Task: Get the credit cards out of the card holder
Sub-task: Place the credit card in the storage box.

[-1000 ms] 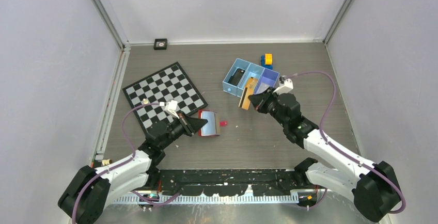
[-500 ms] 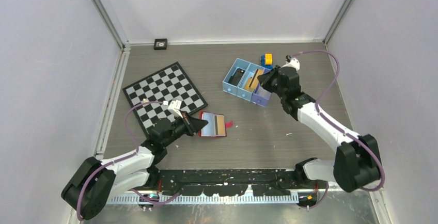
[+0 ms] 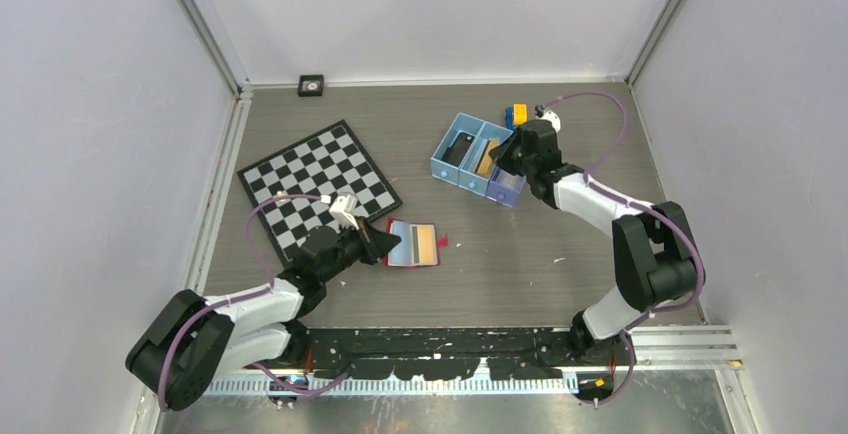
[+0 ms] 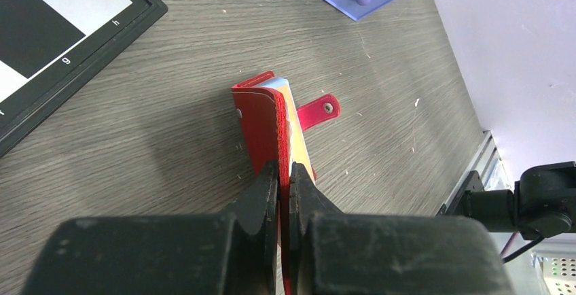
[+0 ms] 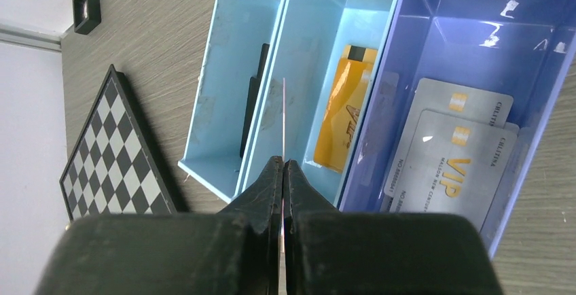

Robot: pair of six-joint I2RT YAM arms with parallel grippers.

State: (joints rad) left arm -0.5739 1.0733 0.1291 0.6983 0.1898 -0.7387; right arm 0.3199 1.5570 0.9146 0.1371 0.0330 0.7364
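While the board is lying flat at the left of the table, the left gripper is pinching the wallet just right of the board's near corner, jaws nearly together on its raised red flap. The wallet is lying open on the table with its pale lining facing up, a gold card showing inside and the snap tab pointing right. Farther right and back, the tray is sitting with three compartments: the left one is holding a black item, the middle one an orange card leaning on its wall, and the right, violet-blue one two overlapping grey cards. The right gripper is hovering over the tray, jaws closed on a thin card seen edge-on. In the wrist view it is over the middle compartment, and its colour cannot be told. A yellow-and-blue block is standing just behind the tray's right end.
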